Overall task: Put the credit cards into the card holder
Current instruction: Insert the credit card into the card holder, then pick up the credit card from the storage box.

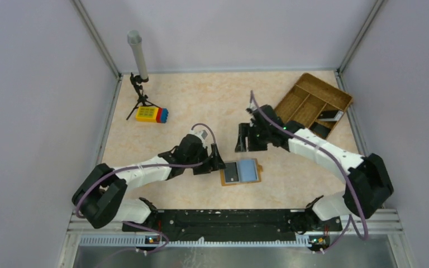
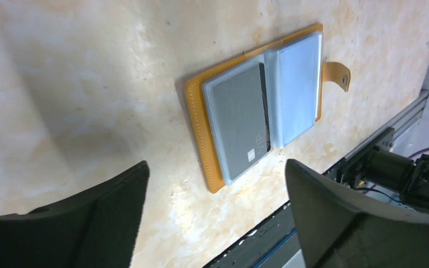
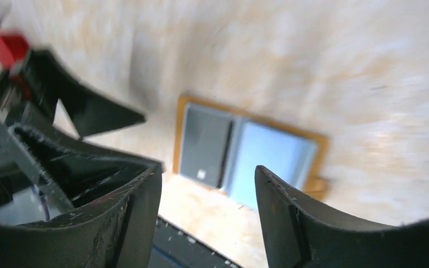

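Observation:
The orange-tan card holder (image 1: 225,176) lies open on the table near the front middle. A dark grey card (image 1: 232,172) lies on its left half and a light blue card (image 1: 248,170) on its right half. Both show in the left wrist view, the grey card (image 2: 237,120) and the blue card (image 2: 295,95), with the snap strap (image 2: 336,74) sticking out. My left gripper (image 1: 215,159) is open and empty just left of the holder. My right gripper (image 1: 244,138) is open and empty above and behind the holder. More dark cards (image 1: 329,115) lie in the woven tray.
A brown woven compartment tray (image 1: 313,100) stands at the back right. A yellow-red-blue toy block (image 1: 151,114) and a small tripod with a grey tube (image 1: 139,67) stand at the back left. The metal rail (image 1: 229,220) runs along the front edge.

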Tool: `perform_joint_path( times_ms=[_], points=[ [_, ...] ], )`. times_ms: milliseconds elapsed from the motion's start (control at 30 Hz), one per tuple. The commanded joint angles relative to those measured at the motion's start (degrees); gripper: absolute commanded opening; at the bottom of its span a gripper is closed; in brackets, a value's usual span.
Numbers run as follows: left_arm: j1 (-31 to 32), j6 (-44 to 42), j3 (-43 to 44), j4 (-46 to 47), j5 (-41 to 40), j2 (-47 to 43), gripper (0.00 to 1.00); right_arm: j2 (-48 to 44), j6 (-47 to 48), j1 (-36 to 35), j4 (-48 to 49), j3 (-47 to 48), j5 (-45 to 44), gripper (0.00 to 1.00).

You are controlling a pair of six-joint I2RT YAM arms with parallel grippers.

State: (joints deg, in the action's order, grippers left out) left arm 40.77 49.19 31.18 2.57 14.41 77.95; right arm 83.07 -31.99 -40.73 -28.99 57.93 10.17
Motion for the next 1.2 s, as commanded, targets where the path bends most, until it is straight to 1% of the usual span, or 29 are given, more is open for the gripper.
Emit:
perform_joint_path(
  times_ms=[0, 33, 100, 133, 200, 267, 333, 367, 400, 467, 567, 633, 700, 767, 867, 1033, 1167],
  points=[
    [-3.78, -6.00, 4.68, -11.05, -2.60, -6.44, 0.96, -7.69, 5.37, 10.47, -8.72, 4.93, -7.33, 0.64],
    [-5.48, -7.46, 6.15, -13.08, -1.77, -8.14, 0.98, -8.46, 6.68, 13.25, -10.53, 5.64, -8.93, 0.65],
    [-9.13, -11.19, 9.07, -17.76, 0.46, -10.37, 0.99, -9.81, 9.12, 18.91, -13.20, 6.92, -12.39, 0.69],
    [-11.06, -14.25, 11.08, -21.52, 1.27, -11.19, 0.99, -10.35, 10.57, 21.78, -14.15, 7.44, -14.06, 0.71],
    [-14.78, -19.34, 15.75, -27.96, 2.52, -12.42, 0.99, -11.22, 12.31, 27.54, -14.52, 8.35, -16.14, 0.73],
    [-17.94, -24.82, 20.88, -33.53, 1.71, -13.09, 0.99, -11.59, 13.24, 32.89, -13.32, 8.46, -17.42, 0.76],
    [-19.63, -29.24, 25.14, -37.22, -0.54, -13.69, 0.99, -11.47, 11.81, 39.12, -10.51, 7.58, -15.69, 0.74],
    [-19.79, -30.33, 26.76, -38.41, -2.85, -13.89, 0.99, -11.21, 10.84, 41.97, -8.67, 6.99, -14.35, 0.72],
    [-19.78, -30.65, 27.53, -38.80, -4.43, -14.08, 0.99, -10.99, 9.80, 44.19, -6.73, 6.33, -13.63, 0.69],
    [-19.92, -31.59, 26.76, -37.11, -4.41, -14.71, 0.99, -10.01, 8.76, 47.73, -2.98, 5.47, -13.19, 0.66],
    [-20.25, -32.05, 24.31, -35.21, -7.40, -15.16, 0.99, -6.30, 8.86, 51.14, -0.37, 6.88, -15.68, 0.62],
    [-20.35, -32.05, 24.01, -35.98, -8.23, -15.41, 0.99, -3.21, 10.59, 52.27, -0.21, 9.04, -20.76, 0.62],
    [-20.30, -32.14, 23.59, -35.40, -7.11, -15.63, 0.99, 0.23, 12.50, 52.70, -0.17, 11.31, -26.14, 0.64],
    [-20.35, -32.19, 23.65, -35.35, -6.90, -15.57, 0.99, 4.90, 13.80, 53.31, -0.24, 13.77, -28.46, 0.68],
    [-20.30, -32.23, 23.50, -35.35, -6.86, -15.51, 0.99, 10.67, 14.84, 55.15, -0.31, 17.01, -28.30, 0.71],
    [-20.30, -32.31, 23.36, -35.40, -6.93, -15.47, 0.99, 19.03, 17.92, 57.13, -0.69, 23.49, -25.74, 0.73],
    [-20.33, -32.23, 23.23, -35.20, -6.29, -15.21, 0.99, 24.51, 18.37, 58.39, -1.85, 27.93, -24.28, 0.74]
  ],
)
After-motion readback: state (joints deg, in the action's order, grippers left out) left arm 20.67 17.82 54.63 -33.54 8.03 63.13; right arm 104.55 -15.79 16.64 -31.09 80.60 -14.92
